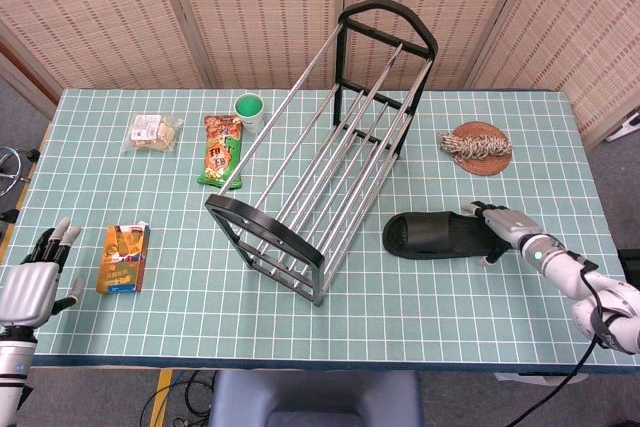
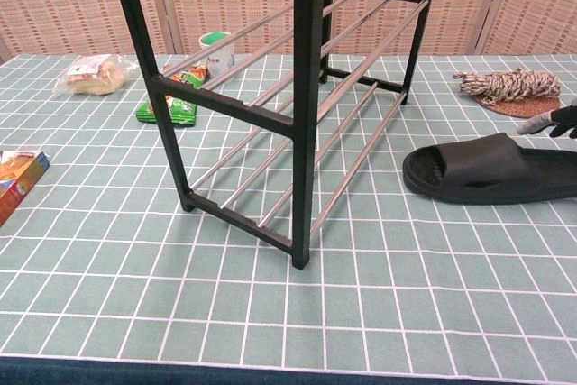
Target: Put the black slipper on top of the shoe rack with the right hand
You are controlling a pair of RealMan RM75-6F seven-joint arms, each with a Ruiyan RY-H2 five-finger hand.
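The black slipper (image 1: 440, 235) (image 2: 487, 169) lies flat on the table to the right of the shoe rack (image 1: 325, 152) (image 2: 297, 87), toe toward the rack. My right hand (image 1: 505, 225) (image 2: 552, 120) is at the slipper's heel end, fingers spread over it; whether they touch it is unclear, and nothing is gripped. In the chest view only its fingertips show at the right edge. My left hand (image 1: 35, 279) is held open above the table's near left corner, holding nothing.
A coiled rope on a mat (image 1: 477, 144) lies behind the right hand. Left of the rack are a green cup (image 1: 248, 106), a snack packet (image 1: 220, 150), a bag of biscuits (image 1: 154, 131) and an orange carton (image 1: 124, 257).
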